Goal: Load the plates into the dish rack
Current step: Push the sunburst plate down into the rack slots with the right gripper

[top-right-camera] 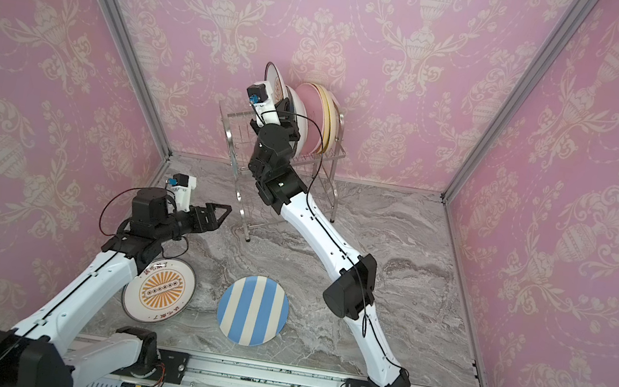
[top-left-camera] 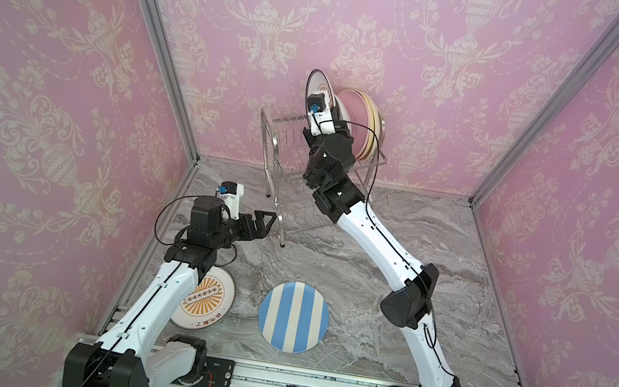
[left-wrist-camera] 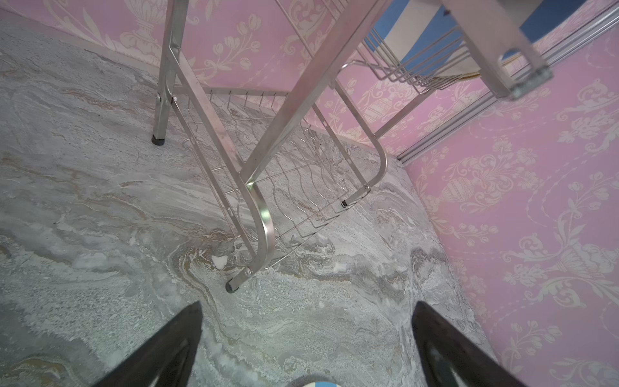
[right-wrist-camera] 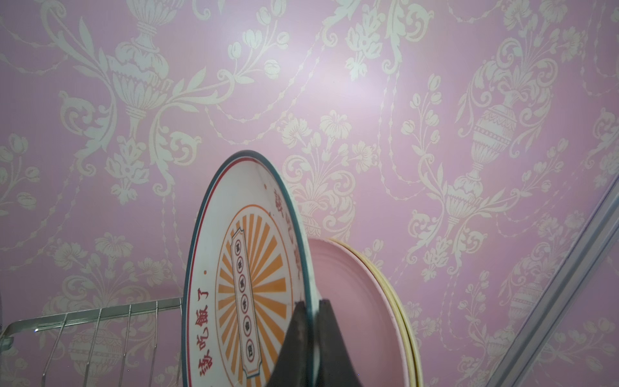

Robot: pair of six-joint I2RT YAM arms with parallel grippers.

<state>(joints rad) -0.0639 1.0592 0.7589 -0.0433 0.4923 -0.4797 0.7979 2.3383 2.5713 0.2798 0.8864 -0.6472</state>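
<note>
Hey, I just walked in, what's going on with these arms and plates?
The right end effector is shut on the rim of a sunburst plate, holding it upright at the dish rack's upper tier, beside a pink plate and a yellow plate standing there. The left end effector is open and empty, near the rack's front leg. A second sunburst plate and a blue-striped plate lie flat on the table.

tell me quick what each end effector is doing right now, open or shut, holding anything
left end effector: open, holding nothing
right end effector: shut on the rim of the sunburst plate
</note>
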